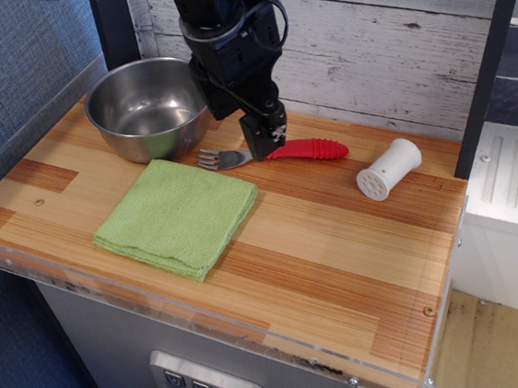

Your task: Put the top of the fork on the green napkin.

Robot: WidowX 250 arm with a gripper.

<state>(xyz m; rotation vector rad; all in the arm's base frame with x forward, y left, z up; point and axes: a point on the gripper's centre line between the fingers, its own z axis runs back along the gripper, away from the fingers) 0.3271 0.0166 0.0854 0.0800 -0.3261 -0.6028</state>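
Note:
The fork lies on the wooden counter behind the green napkin (178,216). Its silver tined head (214,159) points left and rests on the wood just off the napkin's back corner, apart from the cloth. Its red ribbed handle (315,150) stretches to the right. My gripper (264,140) hangs at a slant over the left end of the handle, where it meets the metal neck, and hides that part. The fingers show as one dark block, so I cannot tell whether they are open or shut, or whether they touch the fork.
A steel bowl (143,109) stands at the back left, close to the arm. A white shaker with holes (388,168) lies on its side at the right. A wooden plank wall runs along the back. The counter's front edge has a clear plastic lip.

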